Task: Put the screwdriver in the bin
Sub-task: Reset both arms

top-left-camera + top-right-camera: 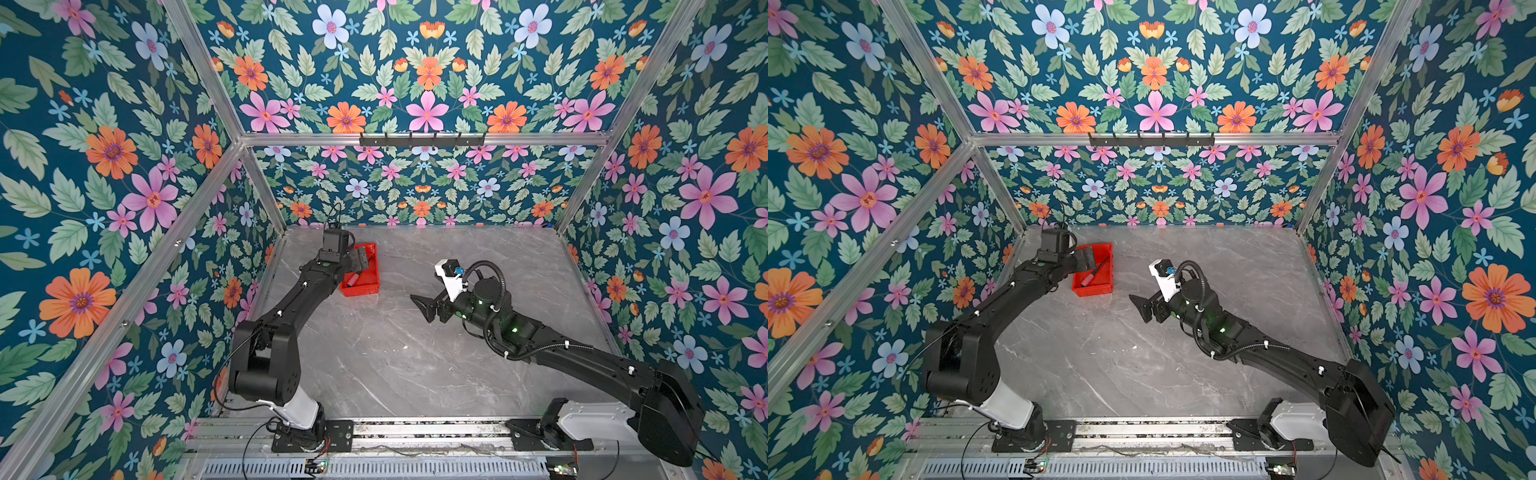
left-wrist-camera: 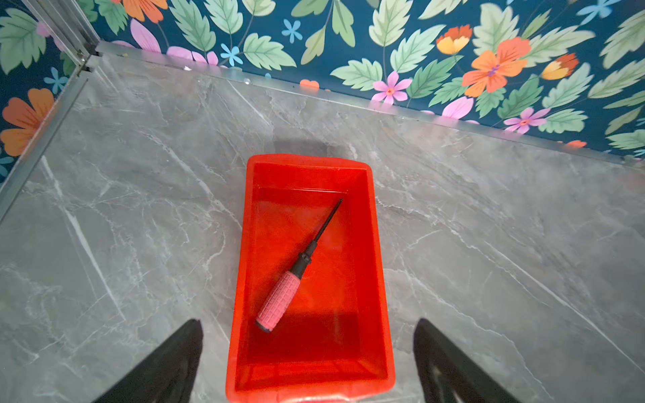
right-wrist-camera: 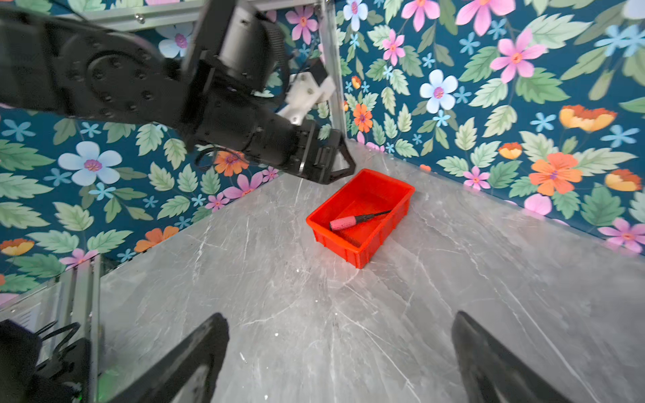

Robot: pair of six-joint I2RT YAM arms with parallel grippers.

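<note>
Left gripper (image 2: pixel 307 324) hangs just above the near end of the bin (image 2: pixel 307 161), its jaws spread wide with nothing between them; the two dark fingers (image 2: pixel 181 352) sit either side of the bin's width. Right gripper (image 3: pixel 340 316) is wide as well and empty, low over the grey marbled table (image 3: pixel 279 279), well apart from the bin and pointed towards it.

The screwdriver (image 2: pixel 300 265) lies flat on the floor of the bin, slanted across it. Its handle is a pinkish-red cylinder with a fine grid pattern and a dark end cap. A black collar follows, then a thin dark shaft that tapers to a small tip. The handle end is nearer the left gripper and the tip points towards the far wall. It is shorter than the bin is long.

The bin is bright red plastic, rectangular, with low sloping walls and a flat rim. It stands on the table near the back left corner, in both top views (image 1: pixel 1096 291), close to the flowered wall (image 2: pixel 453 52).
</note>
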